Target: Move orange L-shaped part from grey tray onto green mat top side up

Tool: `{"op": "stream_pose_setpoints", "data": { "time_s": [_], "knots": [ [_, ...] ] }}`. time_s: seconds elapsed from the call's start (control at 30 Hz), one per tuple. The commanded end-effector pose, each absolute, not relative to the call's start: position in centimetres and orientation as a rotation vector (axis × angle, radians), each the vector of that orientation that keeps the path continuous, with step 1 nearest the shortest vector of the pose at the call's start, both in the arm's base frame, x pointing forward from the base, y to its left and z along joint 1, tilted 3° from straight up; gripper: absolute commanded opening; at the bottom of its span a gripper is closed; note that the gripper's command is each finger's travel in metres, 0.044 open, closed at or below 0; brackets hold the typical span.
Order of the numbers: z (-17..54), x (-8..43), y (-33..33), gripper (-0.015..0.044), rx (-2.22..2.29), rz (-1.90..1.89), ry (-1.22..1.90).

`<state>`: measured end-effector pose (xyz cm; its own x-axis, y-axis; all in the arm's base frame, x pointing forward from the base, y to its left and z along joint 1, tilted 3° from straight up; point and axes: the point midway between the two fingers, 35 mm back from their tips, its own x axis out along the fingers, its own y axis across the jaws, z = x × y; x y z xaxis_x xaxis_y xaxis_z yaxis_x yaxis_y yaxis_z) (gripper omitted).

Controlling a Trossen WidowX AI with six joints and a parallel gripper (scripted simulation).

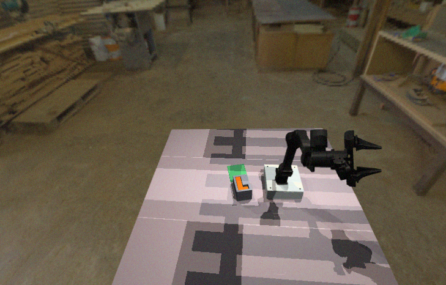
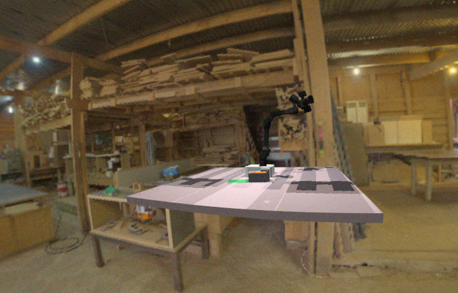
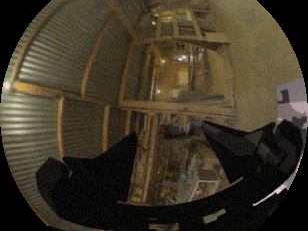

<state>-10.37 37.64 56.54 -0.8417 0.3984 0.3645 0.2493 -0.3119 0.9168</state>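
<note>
The orange L-shaped part (image 1: 240,183) (image 2: 256,171) lies flush in the pocket of the grey tray (image 1: 242,193) (image 2: 258,177) on the table. The green mat (image 1: 236,168) (image 2: 237,180) lies flat right beside the tray. My gripper (image 1: 373,158) (image 2: 308,100) (image 3: 169,130) is open and empty. It is held high in the air, far to the right of the tray in the top view, with its fingers pointing sideways, away from the part. The wrist view shows only the two dark fingers and the workshop; the part and tray are out of it.
The arm stands on a white base block (image 1: 284,188) (image 2: 259,168) just right of the tray. The table top (image 1: 189,184) (image 2: 223,200) has grey and dark patches. Workshop shelves and benches surround the table.
</note>
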Motion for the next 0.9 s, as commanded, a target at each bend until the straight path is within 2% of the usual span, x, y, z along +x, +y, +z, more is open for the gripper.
{"op": "stream_pose_setpoints", "data": {
  "time_s": [0.0,0.07,0.23,0.27,0.57,0.87],
  "knots": [
    [56.4,-10.0,37.9,0.0374,0.856,2.304,1.771],
    [55.7,-8.6,39.1,0.0321,0.9,2.249,1.729],
    [51.8,-1.0,42.9,0.019,1.035,1.967,1.544],
    [51.0,0.3,43.4,0.018,1.048,1.917,1.513],
    [41.6,13.7,44.4,0.018,1.036,1.416,1.252],
    [30.9,24.5,38.6,0.018,0.834,0.946,1.122]
  ]
}}
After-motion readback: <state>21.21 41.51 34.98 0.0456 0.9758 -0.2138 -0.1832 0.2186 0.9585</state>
